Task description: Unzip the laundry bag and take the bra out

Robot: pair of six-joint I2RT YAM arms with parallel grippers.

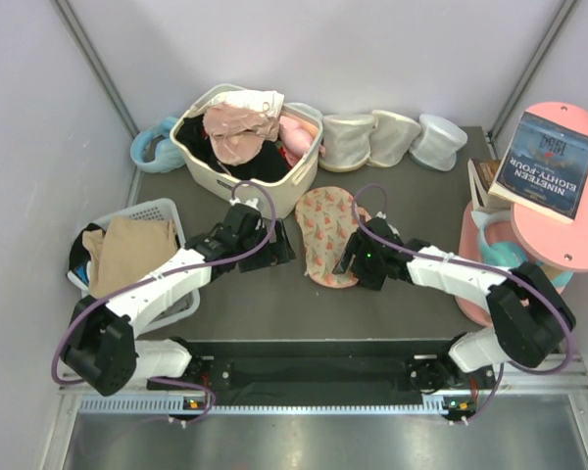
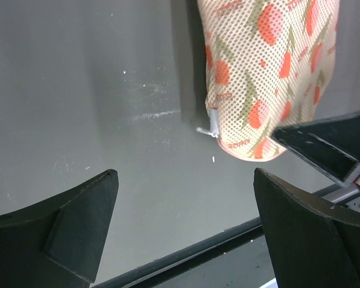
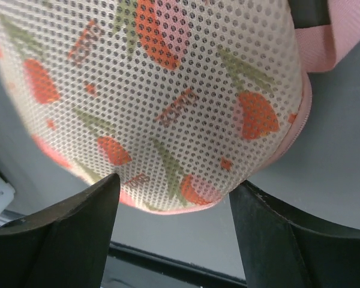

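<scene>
We cannot pick out the bra in any view: the mesh of the laundry bag (image 1: 325, 233) shows only its own peach cloth and orange-red print, and what lies inside it stays hidden from us. The bag lies flat on the dark table (image 1: 421, 201) near the middle, between the two arms and just near of the beige basket (image 1: 299, 186). Its long axis runs far to near, with the near end leaning a little to the right. From above, that near right edge is covered by the right arm, so we cannot follow the whole outline. The left tool (image 2: 185, 174) hangs over bare table just left of the bag, its fingers spread wide with nothing between them. In its view the bag is cut off at the top edge and only its rounded near end shows. A small white tab (image 2: 213, 123) sticks out at the rim there, but we cannot tell whether it is the zip pull. The right tool (image 3: 175, 182) stands at the bag's near end, its two fingers apart on either side of the rounded tip. The mesh fills most of that view and is cropped on three sides. The pink zip edge (image 3: 303, 114) curves down the right side, and we cannot tell whether it is open or shut. Whether either finger touches the cloth is also hard to judge.
</scene>
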